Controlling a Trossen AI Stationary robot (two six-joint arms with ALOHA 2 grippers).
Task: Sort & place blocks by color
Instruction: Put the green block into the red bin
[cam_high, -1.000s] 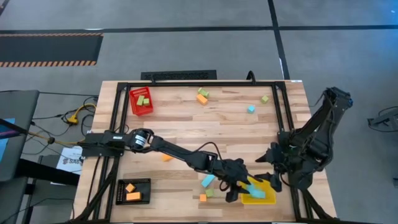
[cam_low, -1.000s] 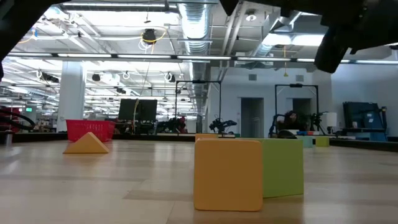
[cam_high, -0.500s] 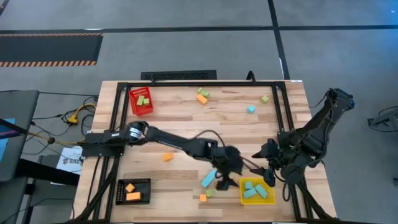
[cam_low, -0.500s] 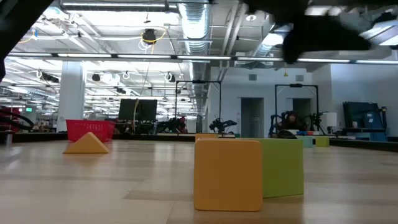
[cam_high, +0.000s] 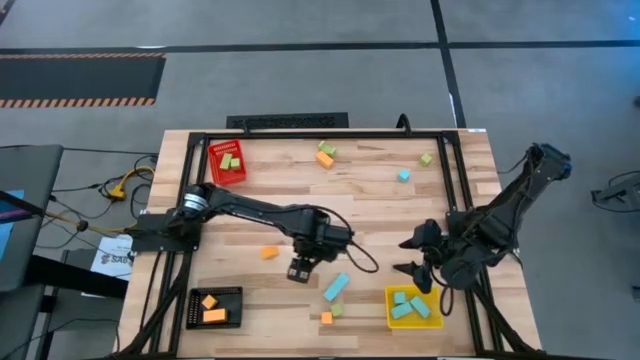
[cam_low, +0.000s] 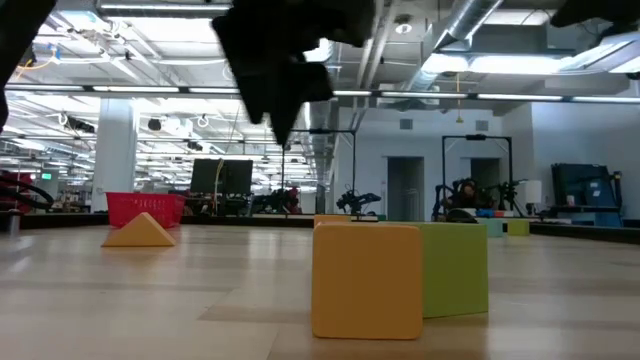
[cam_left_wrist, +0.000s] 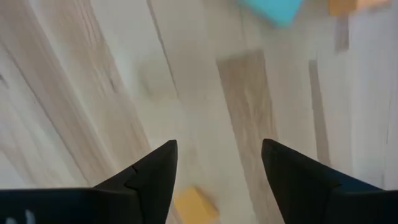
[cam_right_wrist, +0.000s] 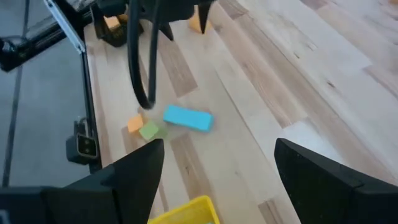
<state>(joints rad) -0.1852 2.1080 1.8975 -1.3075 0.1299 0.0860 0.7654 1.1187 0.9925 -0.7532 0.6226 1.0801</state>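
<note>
Now empty and open, the left end effector (cam_high: 301, 270) hangs between the orange wedge (cam_high: 268, 253) and the long cyan bar (cam_high: 336, 287), seemingly choosing its next block, while the right end effector (cam_high: 414, 256), open, waits just beside the yellow bin (cam_high: 389, 316) holding cyan blocks.

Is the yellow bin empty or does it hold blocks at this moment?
Not empty. The yellow bin holds cyan blocks in the high view; the exact count is unclear.
</note>
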